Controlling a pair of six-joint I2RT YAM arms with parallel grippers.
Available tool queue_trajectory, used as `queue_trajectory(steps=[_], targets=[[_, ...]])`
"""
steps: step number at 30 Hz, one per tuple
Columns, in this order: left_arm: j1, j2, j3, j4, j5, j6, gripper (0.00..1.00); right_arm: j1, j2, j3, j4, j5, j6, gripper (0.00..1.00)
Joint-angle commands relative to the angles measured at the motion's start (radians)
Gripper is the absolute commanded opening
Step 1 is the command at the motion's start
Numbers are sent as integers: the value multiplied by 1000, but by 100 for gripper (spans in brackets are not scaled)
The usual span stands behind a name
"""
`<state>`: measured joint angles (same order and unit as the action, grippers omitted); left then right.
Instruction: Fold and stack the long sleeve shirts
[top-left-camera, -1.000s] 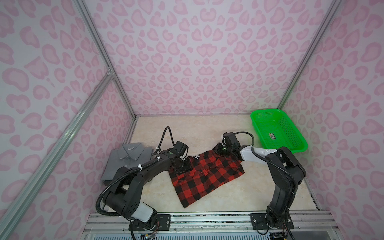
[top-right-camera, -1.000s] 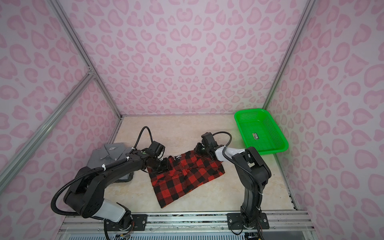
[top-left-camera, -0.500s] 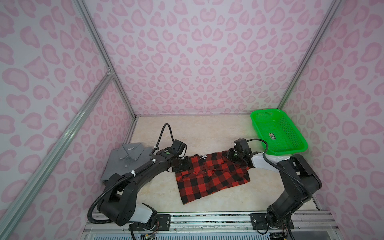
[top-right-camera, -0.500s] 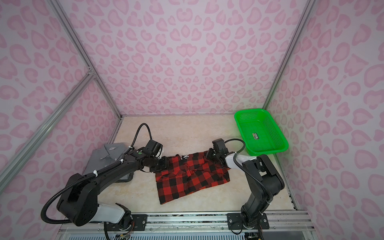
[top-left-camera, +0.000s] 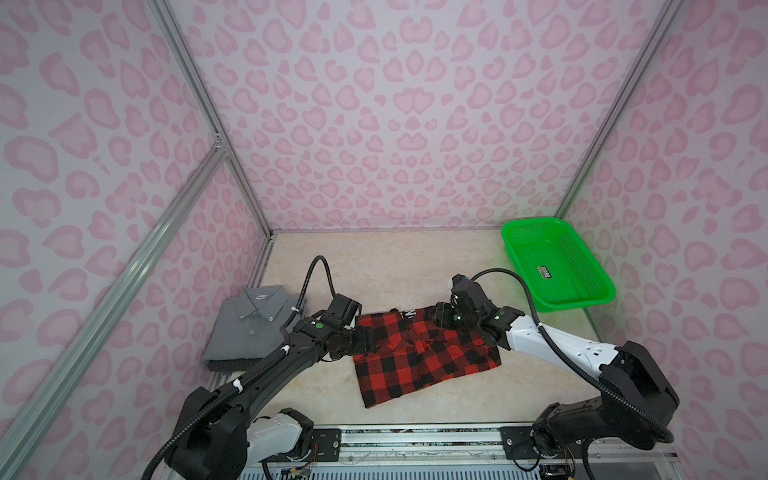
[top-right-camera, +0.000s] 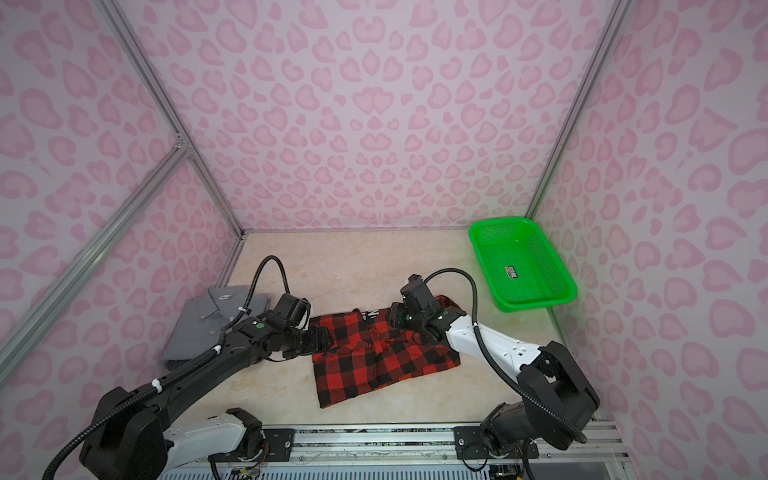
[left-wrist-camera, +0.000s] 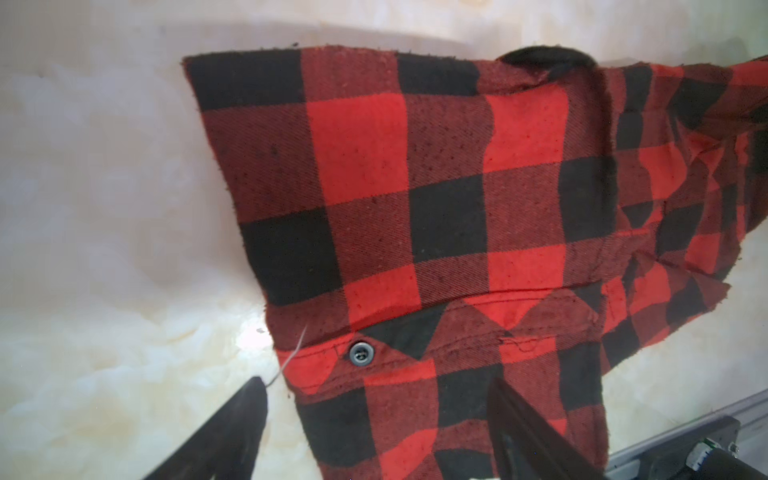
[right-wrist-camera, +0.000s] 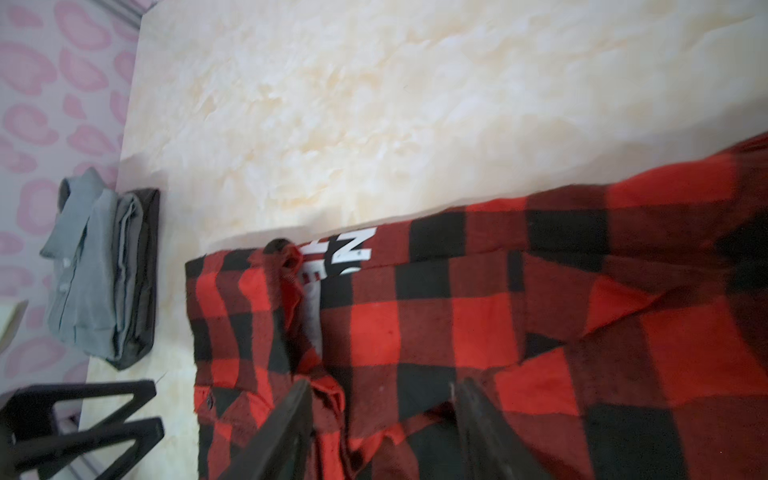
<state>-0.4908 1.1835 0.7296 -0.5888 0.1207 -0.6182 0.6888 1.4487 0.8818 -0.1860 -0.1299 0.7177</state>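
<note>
The red-and-black checked shirt (top-left-camera: 419, 357) (top-right-camera: 382, 357) lies partly folded on the table's middle, its collar label toward the back. My left gripper (top-left-camera: 368, 338) (top-right-camera: 322, 338) sits at its left edge. In the left wrist view that gripper (left-wrist-camera: 376, 380) is open, its fingers straddling the checked shirt (left-wrist-camera: 415, 187) near a dark button. My right gripper (top-left-camera: 440, 316) (top-right-camera: 395, 318) hovers over the collar end. In the right wrist view it (right-wrist-camera: 383, 384) stands open just above the rumpled checked shirt (right-wrist-camera: 457, 311). The grey shirt (top-left-camera: 253, 324) (top-right-camera: 208, 324) (right-wrist-camera: 91, 270) lies folded at the left wall.
A green perforated basket (top-left-camera: 573, 305) (top-right-camera: 536, 303) stands at the back right corner, holding only a small label. The grey shirt rests on a dark folded layer. Pink patterned walls close three sides, and a metal rail runs along the front edge.
Both grippers have opened and let go of the checked shirt. Its top edge has been drawn out sideways, so it lies wider and flatter than a second ago.
</note>
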Motion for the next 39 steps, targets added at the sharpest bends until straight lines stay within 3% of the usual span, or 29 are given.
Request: queue_trajectory(steps=[1, 21, 39], targets=[[7, -39, -26, -6, -78, -48, 99, 30, 34, 16, -6, -42, -37, 57], [14, -143, -242, 158, -4, -137, 100, 64, 210, 55, 38, -117, -54, 54], [5, -63, -361, 351, 99, -202, 98, 47, 271, -11, 101, -120, -29, 51]])
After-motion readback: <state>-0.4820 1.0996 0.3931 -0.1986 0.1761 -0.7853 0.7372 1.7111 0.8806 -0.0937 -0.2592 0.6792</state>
